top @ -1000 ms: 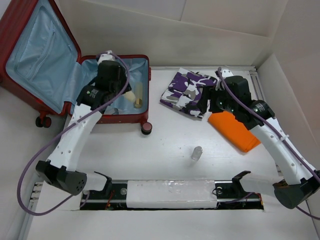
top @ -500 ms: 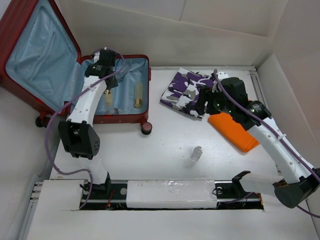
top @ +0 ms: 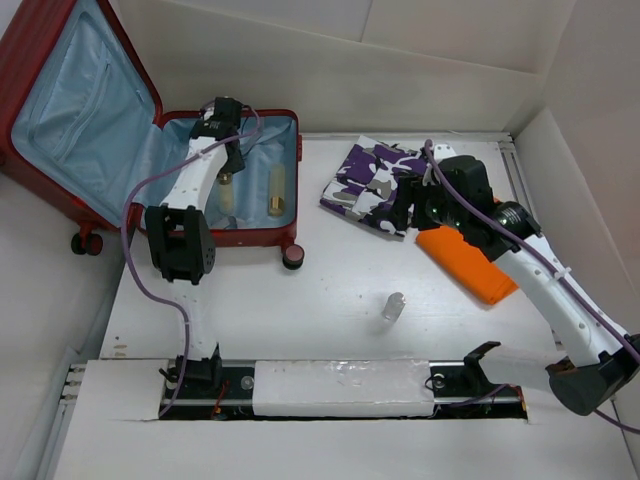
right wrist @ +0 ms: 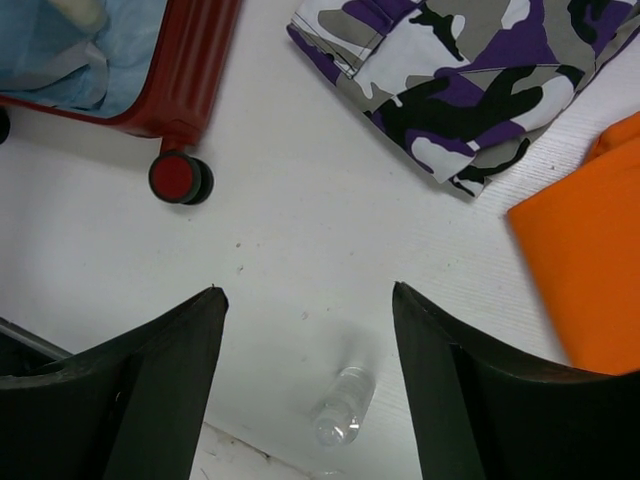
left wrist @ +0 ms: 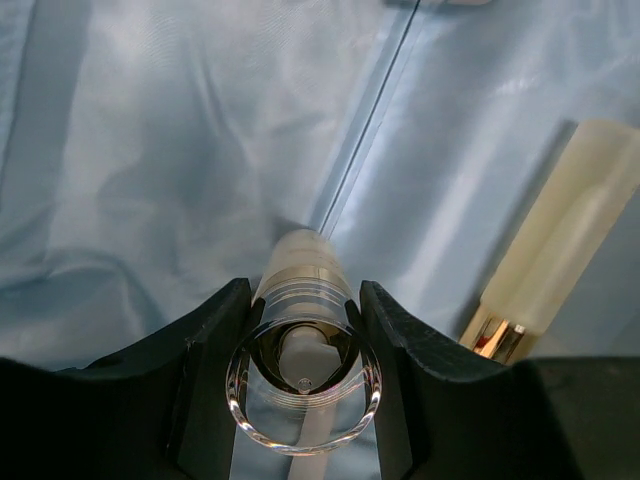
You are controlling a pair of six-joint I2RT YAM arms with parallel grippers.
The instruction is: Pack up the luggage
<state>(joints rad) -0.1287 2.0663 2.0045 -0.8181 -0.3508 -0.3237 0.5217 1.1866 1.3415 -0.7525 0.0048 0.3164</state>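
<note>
left wrist: end effector (left wrist: pixel 303 300), bottle (left wrist: pixel 300 268) inside luggage (left wrist: pixel 150 150)

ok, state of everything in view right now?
luggage: open, lid propped up.
left pincer: shut on cream bottle, inside the luggage.
cream bottle: gripped, clear cap on.
cream tube: lying loose on the luggage lining.
right pincer: open, empty, above the table.
camo garment: folded, on table.
orange cloth: folded, on table.
small clear bottle: on table, unpacked.
</note>
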